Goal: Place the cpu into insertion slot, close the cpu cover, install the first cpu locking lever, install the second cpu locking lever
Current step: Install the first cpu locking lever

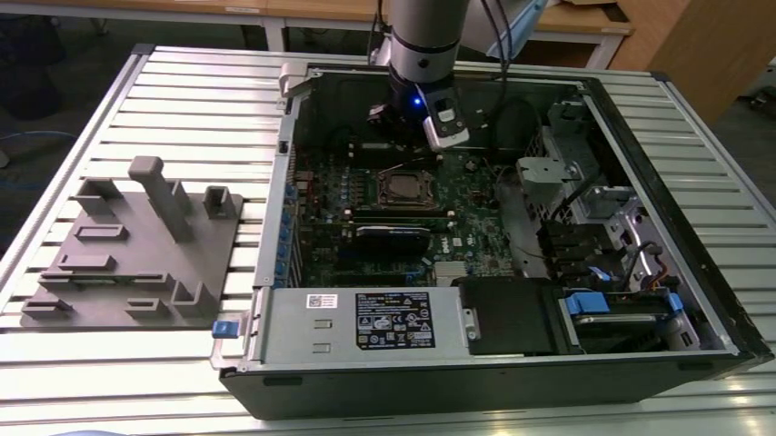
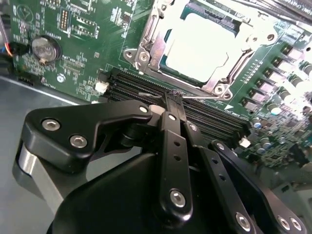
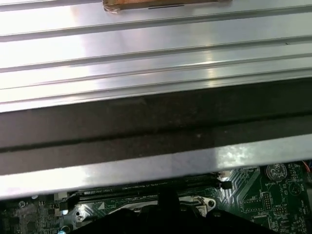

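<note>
Room open straight above insertion slot [image 1: 406, 189]. Memory slots [image 2: 136, 83] low alongside it, case wall [image 3: 146, 122] rises near, drive cage [image 1: 570, 182] crowds exterior view's right.

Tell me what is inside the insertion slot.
The cpu lies in the slot, its pale metal top showing through the cover's cut-out. The cover's frame hides the chip's edges, and whatever lies under the chip is covered too.
</note>
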Controlling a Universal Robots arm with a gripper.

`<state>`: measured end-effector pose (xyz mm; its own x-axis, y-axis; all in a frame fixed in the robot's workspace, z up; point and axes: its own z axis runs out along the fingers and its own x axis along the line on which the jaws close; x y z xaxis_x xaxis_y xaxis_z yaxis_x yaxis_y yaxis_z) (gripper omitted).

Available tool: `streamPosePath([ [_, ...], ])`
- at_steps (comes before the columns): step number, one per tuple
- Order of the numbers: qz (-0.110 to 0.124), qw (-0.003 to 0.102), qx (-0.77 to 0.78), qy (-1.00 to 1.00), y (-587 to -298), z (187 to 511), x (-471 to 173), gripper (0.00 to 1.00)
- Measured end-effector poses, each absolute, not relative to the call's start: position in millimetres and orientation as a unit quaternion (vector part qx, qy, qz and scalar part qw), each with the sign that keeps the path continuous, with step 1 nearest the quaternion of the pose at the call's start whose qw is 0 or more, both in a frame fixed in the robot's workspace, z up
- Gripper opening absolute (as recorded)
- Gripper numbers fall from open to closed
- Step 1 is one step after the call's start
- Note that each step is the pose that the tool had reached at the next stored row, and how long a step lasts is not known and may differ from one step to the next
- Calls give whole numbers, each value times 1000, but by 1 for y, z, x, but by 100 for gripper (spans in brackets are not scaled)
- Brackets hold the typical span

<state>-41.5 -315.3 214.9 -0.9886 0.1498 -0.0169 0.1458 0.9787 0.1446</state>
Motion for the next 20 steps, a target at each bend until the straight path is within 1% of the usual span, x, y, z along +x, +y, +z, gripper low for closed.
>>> streamPosePath([
  [20, 71, 18, 137, 988, -314, 211, -41, 10],
])
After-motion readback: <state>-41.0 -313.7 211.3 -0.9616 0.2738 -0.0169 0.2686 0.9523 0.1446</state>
